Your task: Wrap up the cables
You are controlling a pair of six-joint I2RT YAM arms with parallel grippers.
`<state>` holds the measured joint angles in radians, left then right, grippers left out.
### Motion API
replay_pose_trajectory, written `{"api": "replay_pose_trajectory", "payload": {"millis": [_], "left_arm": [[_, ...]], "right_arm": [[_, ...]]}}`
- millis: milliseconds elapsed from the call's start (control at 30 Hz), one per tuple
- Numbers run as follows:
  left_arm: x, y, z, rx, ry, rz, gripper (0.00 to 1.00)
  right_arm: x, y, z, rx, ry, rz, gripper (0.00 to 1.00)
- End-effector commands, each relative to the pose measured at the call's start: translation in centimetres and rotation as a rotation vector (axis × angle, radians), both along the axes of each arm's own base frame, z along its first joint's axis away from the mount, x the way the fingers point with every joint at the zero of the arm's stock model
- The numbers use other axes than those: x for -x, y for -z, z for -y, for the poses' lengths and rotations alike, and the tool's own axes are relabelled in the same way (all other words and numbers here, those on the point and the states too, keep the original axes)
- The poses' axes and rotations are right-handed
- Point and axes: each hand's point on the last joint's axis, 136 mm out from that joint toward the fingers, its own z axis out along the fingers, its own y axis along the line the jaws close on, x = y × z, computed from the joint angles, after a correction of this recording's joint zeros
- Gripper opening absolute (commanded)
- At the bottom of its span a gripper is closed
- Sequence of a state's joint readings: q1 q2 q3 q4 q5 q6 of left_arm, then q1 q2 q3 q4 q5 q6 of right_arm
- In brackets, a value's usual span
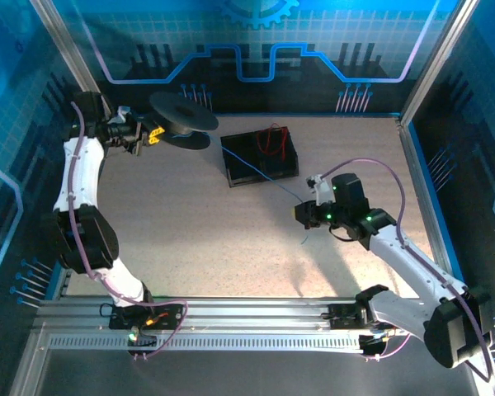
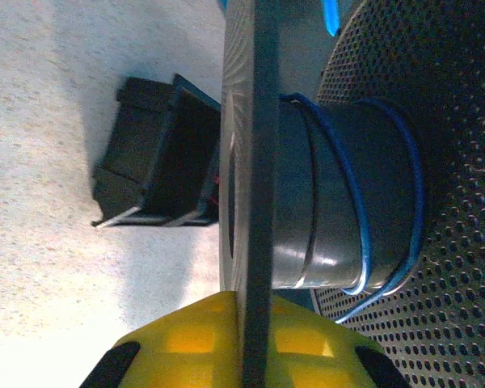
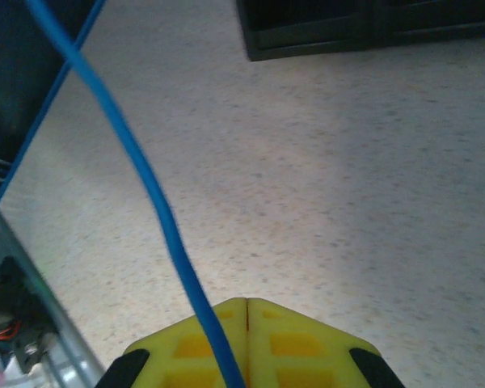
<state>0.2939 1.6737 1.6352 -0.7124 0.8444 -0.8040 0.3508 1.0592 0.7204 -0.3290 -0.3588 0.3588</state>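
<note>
In the top view, at ten o'clock on the table (image 1: 190, 239), the left gripper (image 1: 151, 134) is clamped on the rim of a black spool (image 1: 181, 120). Its wrist view shows the yellow fingers (image 2: 186, 343) pinching the thin flange edge-on. The blue cable (image 2: 364, 210) loops a couple of turns round the spool's drum. Toward twelve o'clock sits a black box (image 1: 260, 157), with the red cable (image 1: 272, 139) lying inside it. From the box's near edge the blue cable runs toward four o'clock to the right gripper (image 1: 305, 214), at three o'clock on the table. In the right wrist view its fingers meet tip to tip, nipping the blue cable, which rises away toward eleven o'clock. A short blue end shows just below that gripper.
</note>
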Motion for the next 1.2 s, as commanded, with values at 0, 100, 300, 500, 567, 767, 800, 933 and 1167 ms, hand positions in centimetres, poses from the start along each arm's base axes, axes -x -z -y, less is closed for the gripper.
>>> {"api": "replay_pose_trajectory", "payload": {"millis": [0, 100, 300, 500, 567, 767, 800, 933, 1167], "left_arm": [[0.5, -7.5, -2.5, -0.063, -0.03, 0.307, 0.0], [2.2, -8.2, -0.4, -0.066, 0.05, 0.341, 0.0], [5.5, -9.2, 4.4, -0.117, 0.23, 0.4, 0.0], [9.6, -9.4, 10.9, -0.215, 0.459, 0.469, 0.0], [11.1, -9.2, 13.0, -0.266, 0.545, 0.5, 0.0], [14.7, -8.7, 16.8, -0.383, 0.699, 0.567, 0.0], [15.2, -8.3, 17.2, -0.401, 0.717, 0.564, 0.0], [17.7, -5.9, 19.6, -0.513, 0.833, 0.537, 0.0], [21.4, 0.7, 22.7, -0.821, 1.034, 0.46, 0.0]], "right_arm": [[2.1, 5.8, 5.4, 0.159, 0.159, -0.227, 0.0], [1.2, 6.0, 7.2, 0.165, 0.235, -0.232, 0.0], [-0.2, 5.9, 9.8, 0.154, 0.344, -0.233, 0.0], [-1.5, 6.2, 13.4, 0.212, 0.496, -0.23, 0.0], [-1.8, 6.5, 15.6, 0.29, 0.602, -0.242, 0.0], [-2.1, 6.7, 20.8, 0.471, 0.853, -0.313, 0.0], [-2.2, 6.7, 21.3, 0.481, 0.88, -0.322, 0.0], [-3.2, 6.5, 22.9, 0.467, 0.958, -0.346, 0.0], [-5.3, 5.3, 26.3, 0.403, 1.083, -0.356, 0.0]]}}
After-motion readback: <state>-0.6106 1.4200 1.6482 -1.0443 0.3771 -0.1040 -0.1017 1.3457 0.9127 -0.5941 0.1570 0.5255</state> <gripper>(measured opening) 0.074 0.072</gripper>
